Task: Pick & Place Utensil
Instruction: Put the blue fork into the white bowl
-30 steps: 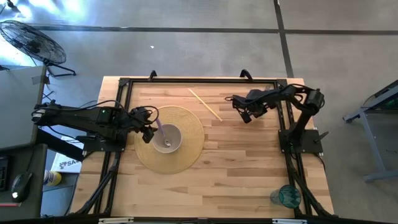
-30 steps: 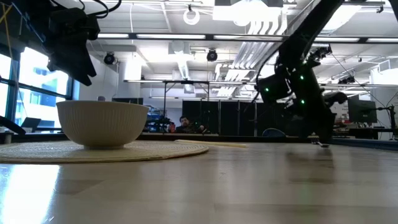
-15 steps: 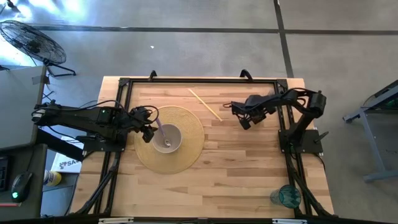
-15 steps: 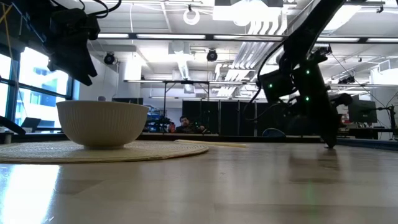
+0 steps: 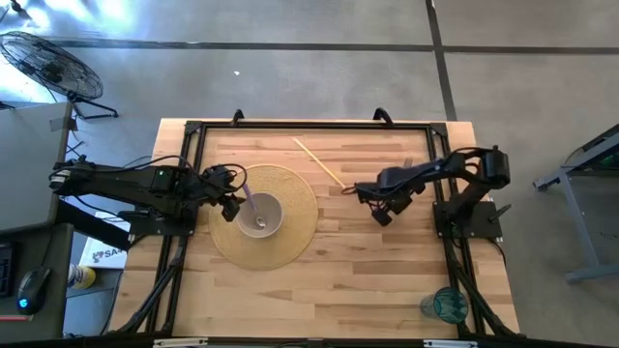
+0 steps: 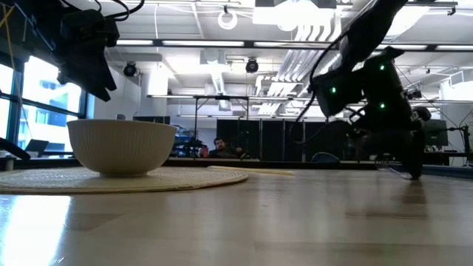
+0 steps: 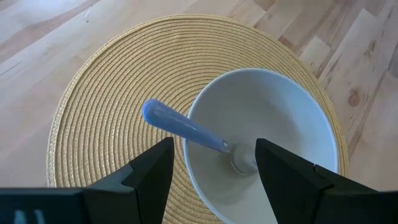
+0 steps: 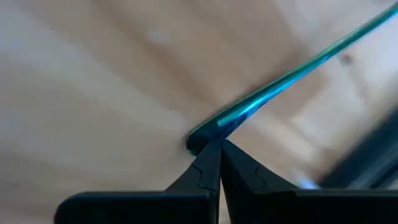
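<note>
A: Right wrist view, first item: thin teal-green utensil handle (image 8: pixel 292 59) pinched at its tip by the right gripper (image 8: pixel 214 146), fingers closed tight on it, the rest trailing out over bare wood. Probably gripped at the end so it can be dropped in handle-up.

B: And the other utensil?

A: Blue-handled spoon (image 7: pixel 186 129) already lies in the white ceramic bowl (image 7: pixel 292 102), directly beneath the left gripper (image 7: pixel 211 165), whose fingers stand wide and hold nothing. Looks like a release.

B: Surroundings?

A: Bowl sits centred on a round woven straw placemat (image 5: pixel 295 208). Light wooden chopstick (image 5: pixel 318 160) lies just beyond the right gripper. Writing: a white box (image 5: pixel 98 253) off the table edge shows lettering, unreadable.
</note>
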You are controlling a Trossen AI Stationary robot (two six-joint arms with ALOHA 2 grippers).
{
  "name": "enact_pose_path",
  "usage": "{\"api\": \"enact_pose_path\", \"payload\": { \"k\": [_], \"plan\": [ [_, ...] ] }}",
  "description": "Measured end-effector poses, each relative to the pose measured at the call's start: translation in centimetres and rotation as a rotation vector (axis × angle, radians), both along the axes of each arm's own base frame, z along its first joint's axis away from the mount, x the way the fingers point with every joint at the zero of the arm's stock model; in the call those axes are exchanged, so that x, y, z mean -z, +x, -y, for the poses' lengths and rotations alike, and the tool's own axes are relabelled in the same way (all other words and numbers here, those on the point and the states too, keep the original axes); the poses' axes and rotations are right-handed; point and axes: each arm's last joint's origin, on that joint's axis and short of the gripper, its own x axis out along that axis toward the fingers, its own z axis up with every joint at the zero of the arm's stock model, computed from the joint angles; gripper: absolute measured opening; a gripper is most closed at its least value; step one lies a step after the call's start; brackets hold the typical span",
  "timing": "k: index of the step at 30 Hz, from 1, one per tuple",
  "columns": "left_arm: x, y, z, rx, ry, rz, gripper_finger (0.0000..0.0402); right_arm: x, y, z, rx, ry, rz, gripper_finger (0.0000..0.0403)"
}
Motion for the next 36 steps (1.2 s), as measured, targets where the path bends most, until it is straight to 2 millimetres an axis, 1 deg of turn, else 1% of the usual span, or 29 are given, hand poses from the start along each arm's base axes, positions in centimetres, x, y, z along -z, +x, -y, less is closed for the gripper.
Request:
{"api": "enact_pose_path", "payload": {
  "k": [5, 8, 10, 13, 17, 21, 26, 28, 31, 36],
  "plan": [
    [0.0, 0.0, 0.0, 0.0, 0.0, 0.001, 0.0223, -2.0, -0.1, -1.4, -0.018, -0.061, 0.098, 0.0001],
    [0.0, 0.0, 0.0, 0.0, 0.0, 0.001, 0.0223, -3.6, -0.6, -1.6, 0.027, -0.188, 0.179, 0.0003],
    [0.0, 0.0, 0.0, 0.0, 0.0, 0.001, 0.0223, -4.6, -0.9, -1.6, 0.091, -0.289, 0.243, 0.0004],
    [0.0, 0.0, 0.0, 0.0, 0.0, 0.001, 0.0223, -5.7, -1.4, -1.1, 0.234, -0.387, 0.325, 0.0005],
    [0.0, 0.0, 0.0, 0.0, 0.0, 0.001, 0.0223, -6.4, -1.8, -0.4, 0.321, -0.483, 0.368, 0.001],
    [0.0, 0.0, 0.0, 0.001, -0.001, -0.001, 0.0223, -6.0, -1.7, 0.1, 0.35, -0.497, 0.353, 0.0036],
    [0.0, 0.0, 0.0, 0.001, -0.001, -0.003, 0.0223, -5.3, -1.4, 0.7, 0.387, -0.523, 0.317, 0.0084],
    [0.0, 0.0, 0.0, 0.005, -0.006, -0.003, 0.0223, -5.0, -1.4, 0.9, 0.431, -0.547, 0.315, 0.01],
    [0.0, 0.0, 0.0, 0.008, -0.009, -0.004, 0.0223, -3.8, -2.0, 1.2, 0.499, -0.574, 0.327, 0.0118],
    [0.0, 0.0, 0.0, 0.008, -0.009, -0.005, 0.0223, -0.6, -4.0, 1.7, 0.668, -0.615, 0.341, 0.0133]
  ]
}}
